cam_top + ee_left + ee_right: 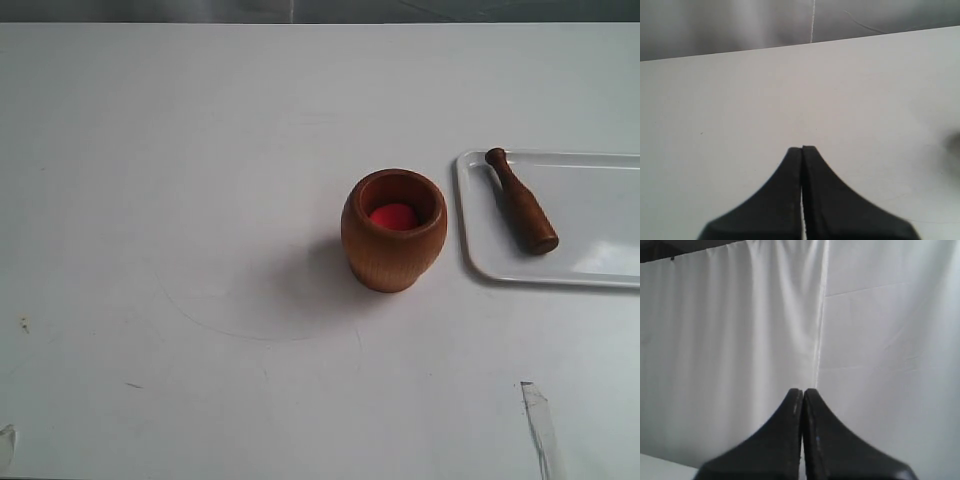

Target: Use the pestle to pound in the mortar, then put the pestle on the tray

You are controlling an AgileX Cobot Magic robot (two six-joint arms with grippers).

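The light brown wooden mortar (pixel 393 231) stands upright near the table's middle, with a red lump (pixel 394 216) inside it. To its right the dark reddish-brown pestle (pixel 521 201) lies on the white tray (pixel 590 260), knobbed handle toward the far side. Neither arm shows in the exterior view. My left gripper (pixel 803 148) is shut with nothing in it, over bare white table. My right gripper (pixel 803 390) is also shut and empty, facing a white curtain; no task object appears in either wrist view.
The table (pixel 200 200) is white, with faint scuff marks and a strip of clear tape (pixel 540 420) near the front right. The tray runs off the right edge of the exterior view. A white curtain (pixel 730 340) hangs beyond the table.
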